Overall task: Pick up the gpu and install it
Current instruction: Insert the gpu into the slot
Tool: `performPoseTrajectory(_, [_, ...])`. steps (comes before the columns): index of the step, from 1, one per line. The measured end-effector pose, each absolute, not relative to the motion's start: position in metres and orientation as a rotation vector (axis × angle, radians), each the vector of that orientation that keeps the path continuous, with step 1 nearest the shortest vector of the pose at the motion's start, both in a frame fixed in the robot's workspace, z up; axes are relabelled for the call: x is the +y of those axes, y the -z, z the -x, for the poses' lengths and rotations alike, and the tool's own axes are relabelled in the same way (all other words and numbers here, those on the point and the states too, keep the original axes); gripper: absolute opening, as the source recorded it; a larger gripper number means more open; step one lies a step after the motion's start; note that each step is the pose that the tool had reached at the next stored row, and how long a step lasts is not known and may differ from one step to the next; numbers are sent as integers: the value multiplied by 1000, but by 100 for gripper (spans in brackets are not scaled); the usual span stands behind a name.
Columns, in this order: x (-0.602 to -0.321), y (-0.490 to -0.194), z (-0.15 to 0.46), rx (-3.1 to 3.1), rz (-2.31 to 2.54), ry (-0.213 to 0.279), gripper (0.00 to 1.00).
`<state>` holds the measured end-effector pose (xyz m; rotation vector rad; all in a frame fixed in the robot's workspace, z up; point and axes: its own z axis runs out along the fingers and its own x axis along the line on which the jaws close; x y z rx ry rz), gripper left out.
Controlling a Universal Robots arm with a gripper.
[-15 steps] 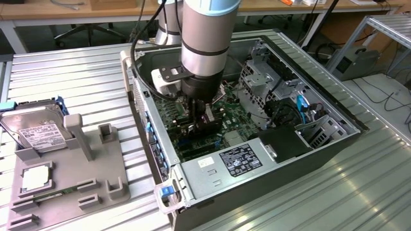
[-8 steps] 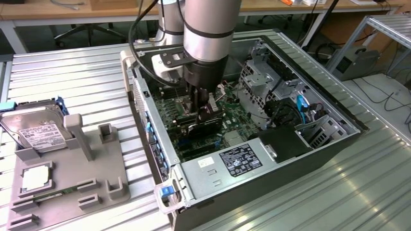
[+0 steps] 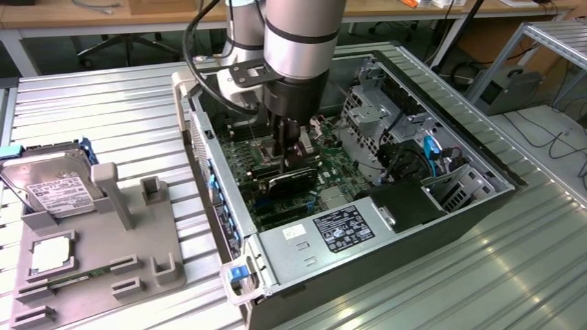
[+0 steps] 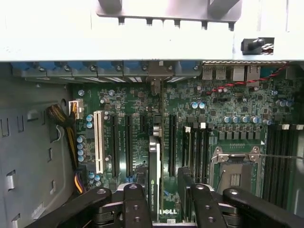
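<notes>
White "DELL" lettering on motherboard (image 4: pixel 155 190) between tool (image 4: pixel 164 202) fingers

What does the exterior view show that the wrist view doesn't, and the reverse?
Exterior only: the grey holder tray with a hard drive and a small square chip, outside the computer case. Wrist only: the white slot, the empty processor socket and the red wires. Both: the gripper over the green motherboard, with the gpu standing edge-on between its fingers.
</notes>
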<state>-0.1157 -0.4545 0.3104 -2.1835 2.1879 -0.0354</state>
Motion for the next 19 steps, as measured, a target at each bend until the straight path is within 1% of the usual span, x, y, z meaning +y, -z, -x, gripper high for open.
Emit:
performPoseTrajectory(4, [-454, -311, 115, 2189, 2185, 32, 40])
performPoseTrajectory(5, [-454, -311, 114, 2198, 2193, 15, 40])
performPoseTrajectory(7, [-454, -310, 111, 2223, 2217, -40, 40])
performPoseTrajectory(8, [-454, -310, 110, 2228, 2222, -51, 40])
performPoseTrajectory(19, [-454, -313, 90, 2227, 2221, -54, 40])
